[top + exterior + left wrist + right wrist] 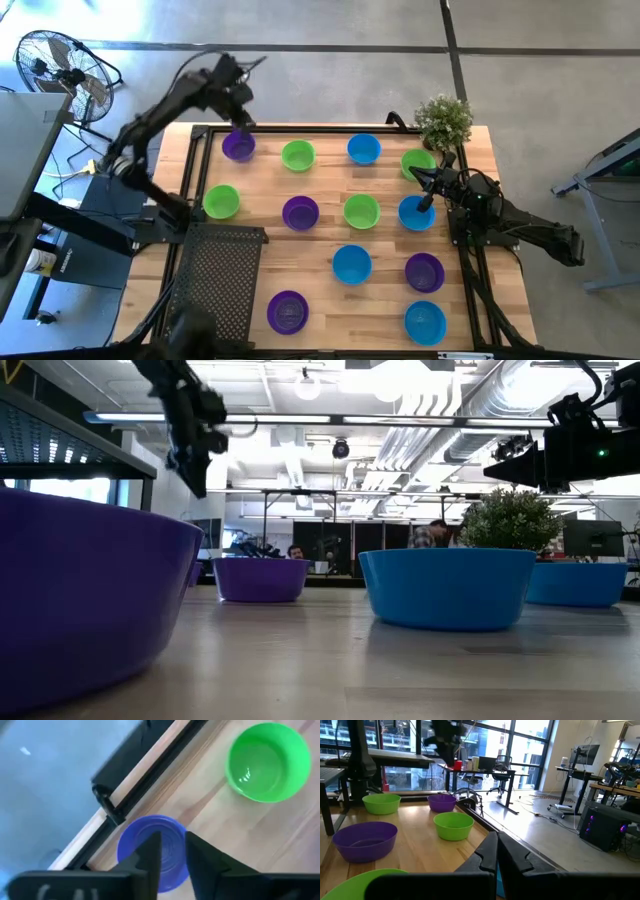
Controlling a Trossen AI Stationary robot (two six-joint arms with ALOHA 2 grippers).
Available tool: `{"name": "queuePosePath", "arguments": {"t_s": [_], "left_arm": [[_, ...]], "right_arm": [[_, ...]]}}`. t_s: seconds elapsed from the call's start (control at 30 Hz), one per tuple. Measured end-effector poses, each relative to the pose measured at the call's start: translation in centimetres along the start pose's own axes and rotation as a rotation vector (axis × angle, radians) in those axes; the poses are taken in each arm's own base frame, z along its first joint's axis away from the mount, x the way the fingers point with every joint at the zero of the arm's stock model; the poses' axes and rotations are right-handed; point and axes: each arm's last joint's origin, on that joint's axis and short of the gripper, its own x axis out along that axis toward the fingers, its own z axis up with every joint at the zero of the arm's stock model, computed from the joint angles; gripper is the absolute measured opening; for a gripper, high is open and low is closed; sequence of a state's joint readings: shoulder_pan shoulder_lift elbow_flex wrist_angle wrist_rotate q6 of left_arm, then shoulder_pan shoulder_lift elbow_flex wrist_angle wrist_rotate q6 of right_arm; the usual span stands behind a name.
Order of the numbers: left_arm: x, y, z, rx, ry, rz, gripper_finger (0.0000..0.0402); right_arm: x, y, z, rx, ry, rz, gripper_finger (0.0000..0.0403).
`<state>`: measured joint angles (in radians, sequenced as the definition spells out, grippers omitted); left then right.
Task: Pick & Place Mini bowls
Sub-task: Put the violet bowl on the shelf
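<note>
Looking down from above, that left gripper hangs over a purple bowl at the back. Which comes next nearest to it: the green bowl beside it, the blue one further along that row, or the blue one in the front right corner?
From the left gripper:
1. Green bowl, beside the purple bowl, back row.
2. Blue bowl, further right along the back row.
3. Blue bowl, front right corner, farthest.

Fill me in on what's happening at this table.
Twelve mini bowls, purple, green and blue, sit spread over the wooden table. The left claw hangs above the purple bowl at the far left corner, fingers slightly apart, not holding it. The right claw is shut and empty, beside a blue bowl near the potted plant.
</note>
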<state>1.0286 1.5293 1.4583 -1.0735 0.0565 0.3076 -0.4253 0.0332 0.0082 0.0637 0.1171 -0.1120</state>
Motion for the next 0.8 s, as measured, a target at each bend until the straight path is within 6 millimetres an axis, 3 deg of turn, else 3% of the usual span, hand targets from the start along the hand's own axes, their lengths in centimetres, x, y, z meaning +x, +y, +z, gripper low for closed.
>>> {"name": "queuePosePath", "arguments": {"t_s": [0.13, 0.27, 0.43, 0.63, 0.8], "left_arm": [[2.6, 3.7, 0.7, -0.013, 0.122, -0.072, 0.0036], [5.1, 5.5, 1.1, -0.009, 0.193, -0.060, 0.0030], [7.5, 6.6, 1.1, 0.010, 0.295, -0.023, 0.0071], [8.8, 6.8, 1.0, 0.007, 0.353, -0.025, 0.0143], [9.1, 6.7, 0.9, 0.008, 0.356, -0.079, 0.0157]], "right_arm": [[0.0, 0.0, 0.0, 0.000, 0.000, 0.000, 0.0000], [0.0, 0.0, 0.0, 0.000, 0.000, 0.000, 0.0000], [0.0, 0.0, 0.0, 0.000, 0.000, 0.000, 0.0000], [0.0, 0.0, 0.0, 0.000, 0.000, 0.000, 0.0000], [0.0, 0.0, 0.0, 0.000, 0.000, 0.000, 0.0000]]}}
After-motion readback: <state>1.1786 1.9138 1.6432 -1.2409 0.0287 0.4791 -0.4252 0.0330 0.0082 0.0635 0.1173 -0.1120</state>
